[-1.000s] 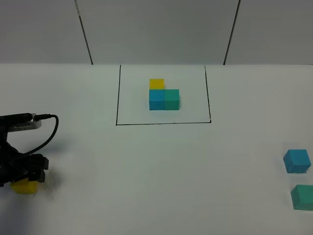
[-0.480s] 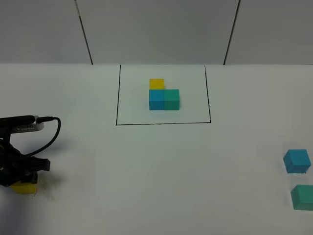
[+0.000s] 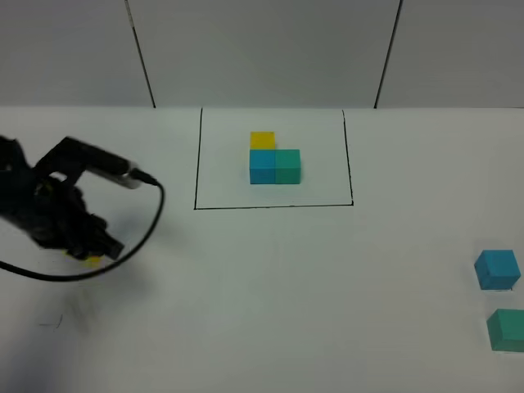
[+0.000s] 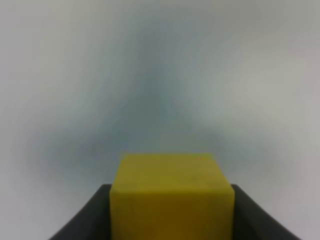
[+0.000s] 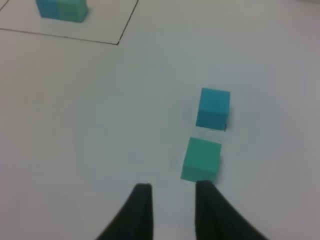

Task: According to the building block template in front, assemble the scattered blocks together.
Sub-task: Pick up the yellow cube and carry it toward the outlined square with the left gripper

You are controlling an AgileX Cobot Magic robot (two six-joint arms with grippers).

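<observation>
— Why is the left gripper (image 3: 88, 247) clamped on the yellow block (image 4: 172, 192)?
— To carry it toward the building block template (image 3: 274, 160), I'd say. A second ago that block sat at the worktop's (image 3: 270, 311) near-left edge; now it's lifted, further in.
— And the right gripper (image 5: 172, 197)?
— Narrow, empty, near the blue block (image 3: 497, 269) and teal block (image 3: 508, 329).

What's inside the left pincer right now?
A yellow cube, clamped between the shut left pincer's dark fingers. The high view shows only a yellow sliver below the arm; the cube's underside and the contact faces are covered.
</observation>
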